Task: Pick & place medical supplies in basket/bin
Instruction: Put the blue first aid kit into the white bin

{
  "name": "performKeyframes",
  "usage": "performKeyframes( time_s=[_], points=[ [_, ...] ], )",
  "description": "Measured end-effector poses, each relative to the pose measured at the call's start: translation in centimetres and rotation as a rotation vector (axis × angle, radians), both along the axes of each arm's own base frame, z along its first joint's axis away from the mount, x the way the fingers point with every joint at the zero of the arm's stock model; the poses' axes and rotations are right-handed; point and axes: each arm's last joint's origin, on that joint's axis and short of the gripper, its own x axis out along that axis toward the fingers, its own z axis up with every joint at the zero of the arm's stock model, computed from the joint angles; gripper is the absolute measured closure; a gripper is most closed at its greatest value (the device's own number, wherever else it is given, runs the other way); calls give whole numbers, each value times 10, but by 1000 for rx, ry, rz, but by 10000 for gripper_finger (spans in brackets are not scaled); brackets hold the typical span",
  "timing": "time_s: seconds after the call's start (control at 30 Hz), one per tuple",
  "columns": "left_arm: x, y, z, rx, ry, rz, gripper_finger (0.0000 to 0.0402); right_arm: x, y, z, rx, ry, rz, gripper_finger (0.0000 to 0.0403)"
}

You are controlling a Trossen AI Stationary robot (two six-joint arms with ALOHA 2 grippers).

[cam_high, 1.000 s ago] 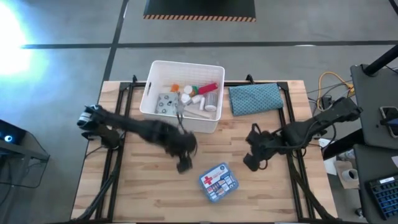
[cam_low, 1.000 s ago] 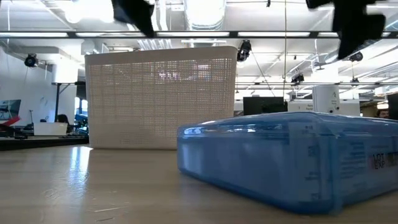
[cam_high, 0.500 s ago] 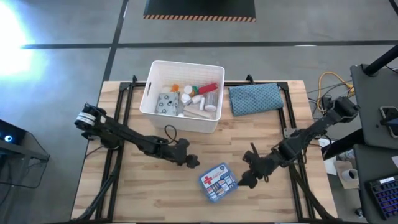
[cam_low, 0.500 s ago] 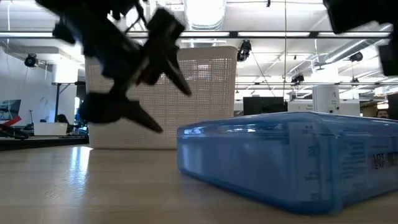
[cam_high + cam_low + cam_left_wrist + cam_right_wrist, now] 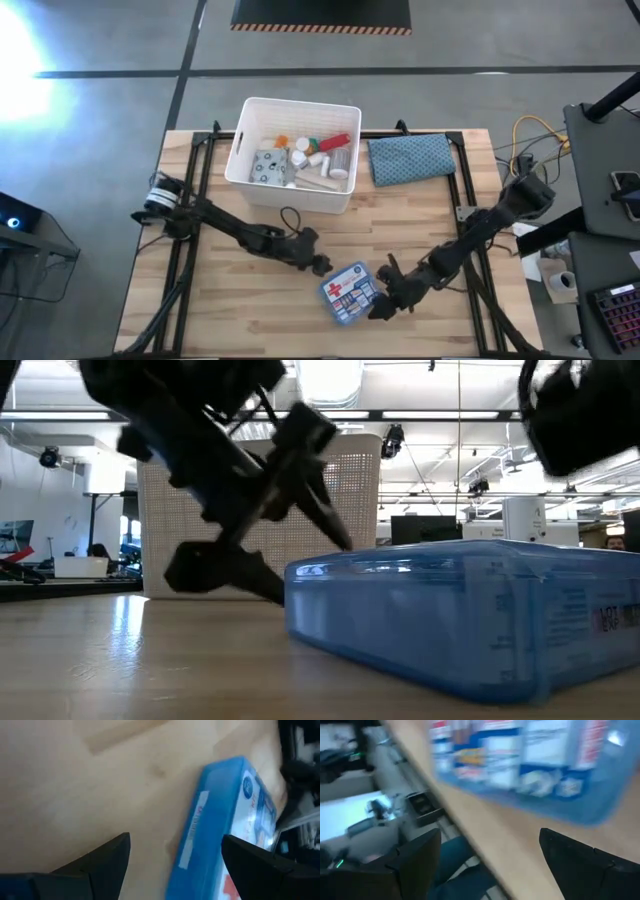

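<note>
A blue first-aid pouch with a red cross (image 5: 350, 293) lies flat on the wooden table near its near edge; it fills the low view's right (image 5: 470, 615) and shows in both wrist views (image 5: 220, 820) (image 5: 530, 765). My left gripper (image 5: 318, 264) hovers low just left of the pouch, open, its fingers (image 5: 260, 525) spread toward the pouch's left end. My right gripper (image 5: 378, 307) sits low just right of the pouch, open. The white bin (image 5: 295, 155) at the table's far side holds pill bottles, an orange vial, a red tube and packs.
A blue-grey patterned cloth (image 5: 410, 157) lies right of the bin at the far edge. Bare wood stretches between the bin and the pouch and to the table's left. The bin's perforated wall (image 5: 260, 520) stands behind my left gripper in the low view.
My left gripper has moved from beside the bin toward the near edge and right, coming down low at the pouch's left end. My right gripper has swung from the table's right toward the near edge and left, down to the pouch's right side. The pouch has stayed put.
</note>
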Motion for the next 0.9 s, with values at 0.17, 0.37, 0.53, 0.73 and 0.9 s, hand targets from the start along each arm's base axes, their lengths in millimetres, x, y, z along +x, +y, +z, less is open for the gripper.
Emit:
performKeyframes(
  time_s=[0.17, 0.37, 0.53, 0.73, 0.9],
  points=[
    [27, -8, -14, -31, 10, -124, 112, 8, 6, -25, 60, 63, -50, 75],
    [43, -14, -15, -44, -5, -204, 112, 19, 12, -42, 126, 41, -105, 75],
    [47, -15, -8, -19, -27, -260, 112, 22, 8, -45, 130, 39, -136, 76],
    [47, -17, -7, -54, -35, -298, 111, 21, -5, -44, 84, 40, -211, 76],
    [46, -20, 1, -86, -53, -328, 111, 19, -11, -47, 80, 43, -241, 76]
  ],
)
